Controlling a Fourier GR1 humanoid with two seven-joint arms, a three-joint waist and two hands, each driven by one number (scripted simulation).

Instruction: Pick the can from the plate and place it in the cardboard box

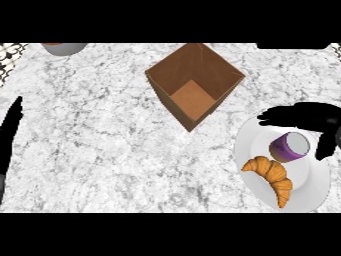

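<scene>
A purple can with a pale top lies on a white plate at the right of the counter. My right hand hovers over the plate's far side, fingers stretched left beyond the can and thumb hanging down at the can's right; it is open and I cannot tell whether it touches the can. The open brown cardboard box stands at the upper middle, left of the hand, with nothing inside. My left hand rests open at the left edge, fingers pointing up.
An orange croissant lies on the same plate, just in front of the can. A grey bowl shows partly at the top left. Patterned tiles border the marble counter at both far corners.
</scene>
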